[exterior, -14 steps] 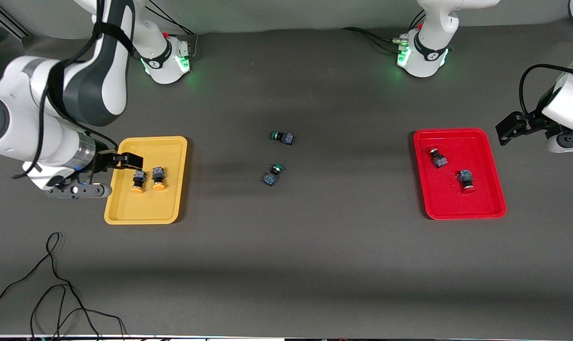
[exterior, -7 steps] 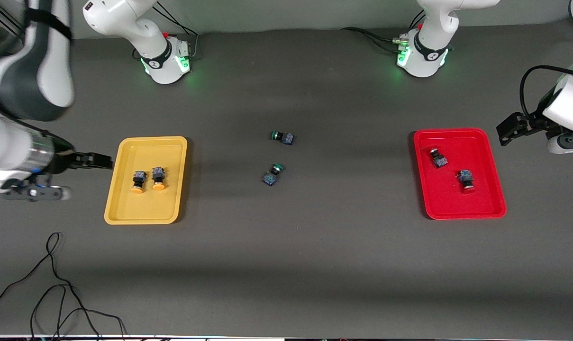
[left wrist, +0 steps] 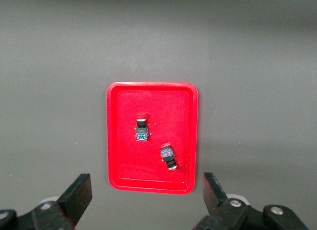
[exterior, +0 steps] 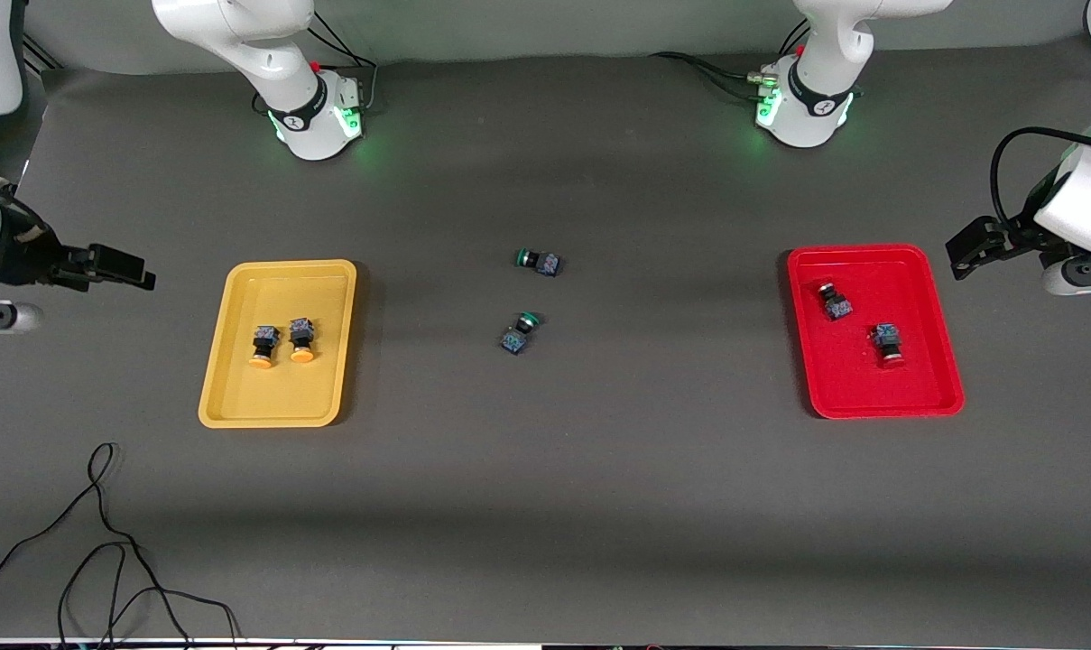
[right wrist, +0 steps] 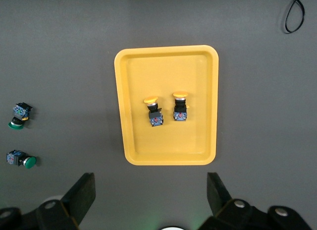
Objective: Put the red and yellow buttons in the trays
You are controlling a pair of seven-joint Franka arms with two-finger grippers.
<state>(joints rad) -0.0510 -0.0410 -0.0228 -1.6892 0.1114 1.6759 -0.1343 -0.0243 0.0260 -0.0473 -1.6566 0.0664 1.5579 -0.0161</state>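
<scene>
The yellow tray (right wrist: pixel 166 155) holds two yellow buttons (right wrist: pixel 154 111) side by side (caps aligned) — the right gripper (right wrist: pixel 151 198) hangs beside it, fingers (right wrist: pixel 81 193) spread.

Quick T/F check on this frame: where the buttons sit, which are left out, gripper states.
1. Both yellow buttons lie in the yellow tray. True.
2. One red button is on the bare table. False: both red buttons lie in the red tray.
3. Two green buttons lie on the table between the trays. True.
4. The right gripper is shut on a yellow button. False: it is open, holds nothing, and is off the yellow tray toward the right arm's end.
5. The left gripper is open, beside the red tray. True.
</scene>
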